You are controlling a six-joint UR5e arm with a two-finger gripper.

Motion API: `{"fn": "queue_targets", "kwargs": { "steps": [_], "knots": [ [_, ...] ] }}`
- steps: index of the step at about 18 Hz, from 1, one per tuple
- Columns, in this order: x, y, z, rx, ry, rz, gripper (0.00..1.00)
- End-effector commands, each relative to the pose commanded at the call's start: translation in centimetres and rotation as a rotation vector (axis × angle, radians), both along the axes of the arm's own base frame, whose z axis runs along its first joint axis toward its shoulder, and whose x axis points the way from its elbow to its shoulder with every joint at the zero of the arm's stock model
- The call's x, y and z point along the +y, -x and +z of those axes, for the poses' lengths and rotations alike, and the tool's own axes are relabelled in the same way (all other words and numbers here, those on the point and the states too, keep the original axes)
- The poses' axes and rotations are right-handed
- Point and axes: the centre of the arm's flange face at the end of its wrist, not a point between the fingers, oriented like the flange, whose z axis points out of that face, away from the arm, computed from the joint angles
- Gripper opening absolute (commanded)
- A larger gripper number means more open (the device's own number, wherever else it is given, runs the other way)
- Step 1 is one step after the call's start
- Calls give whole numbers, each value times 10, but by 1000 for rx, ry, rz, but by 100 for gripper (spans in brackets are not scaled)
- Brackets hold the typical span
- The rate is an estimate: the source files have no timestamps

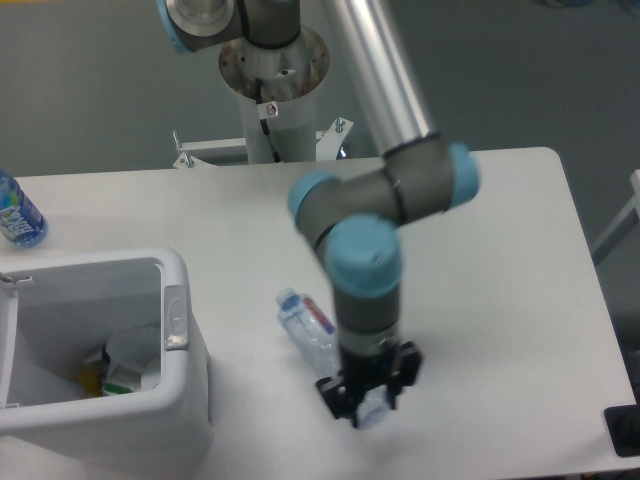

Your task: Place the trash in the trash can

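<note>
Gripper (368, 393) points down over the near-centre of the white table (500, 260), fingers closed around the bottom end of the clear plastic bottle (312, 335); the dark fingers (340, 395) sit on either side of the bottle's base with clear plastic showing between them. Exact gap is hard to read, wrist blocks part of it. Bottle runs diagonally, cap end up-left, red-and-white label visible mid-body, its base end under the gripper. Cannot tell whether the bottle is resting on the table or lifted clear of it. White trash can (175, 300) sits at the left edge of the table, well apart from the bottle, grey oval latch on its right wall. Inside it lies a white crumpled scrap with green print (125, 375) near the bottom. An upright blue-label bottle (15, 212) stands at the far left edge, behind the can.
</note>
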Motion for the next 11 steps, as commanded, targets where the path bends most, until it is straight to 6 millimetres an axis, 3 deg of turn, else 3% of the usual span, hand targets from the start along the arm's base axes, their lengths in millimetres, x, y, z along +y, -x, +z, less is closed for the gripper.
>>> {"fn": "queue_targets", "kwargs": {
  "steps": [3,7,11],
  "knots": [
    [-3,-10,58,91,-126,-30,52],
    [-16,-40,121,161,-201,-67,52],
    [-7,-90,160,213,-255,-132,52]
  ]
}}
